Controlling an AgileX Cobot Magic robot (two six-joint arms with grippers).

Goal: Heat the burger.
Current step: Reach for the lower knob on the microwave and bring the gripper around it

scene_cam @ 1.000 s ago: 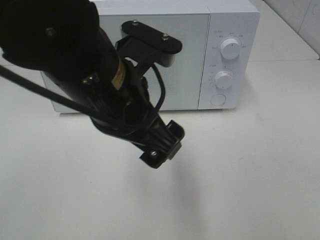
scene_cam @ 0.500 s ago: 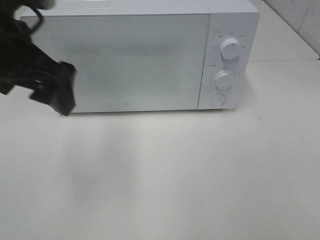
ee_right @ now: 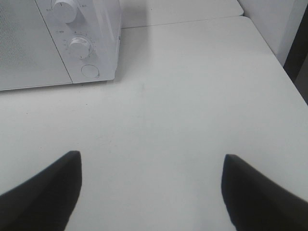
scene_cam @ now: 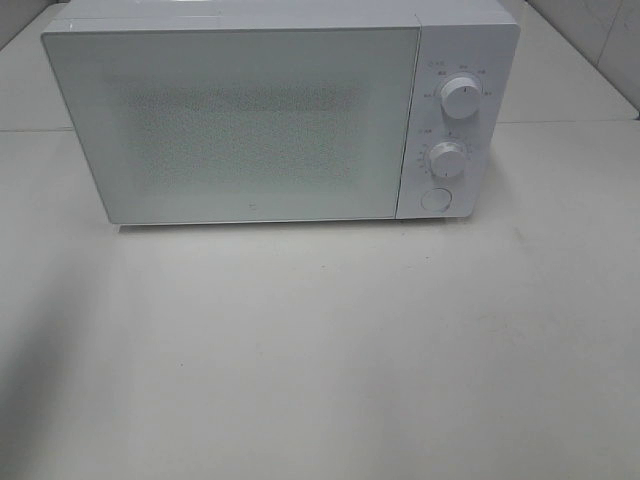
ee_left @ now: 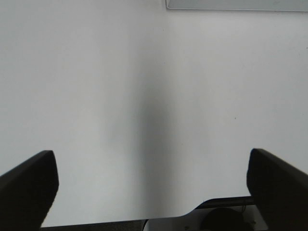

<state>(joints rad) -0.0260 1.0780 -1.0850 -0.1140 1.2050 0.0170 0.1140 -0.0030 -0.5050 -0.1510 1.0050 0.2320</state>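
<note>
I find the left gripper [ee_left: 150,155] with its jaws spread wide. Its two dark fingers [ee_left: 29,187] show only at the outer edges of the left wrist view, with nothing gripped between them. The right gripper [ee_right: 151,155] also stands parted, its fingers [ee_right: 260,192] likewise bare and touching nothing. Both grippers hang clear, tilted forward and down. Neither arm shows from the high camera, so I cannot report on joint pose.

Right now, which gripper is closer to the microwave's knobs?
Right, most likely. The right gripper hangs open over the table with the knobs ahead of it; the left gripper sees only a sliver of the microwave, no knobs.
</note>
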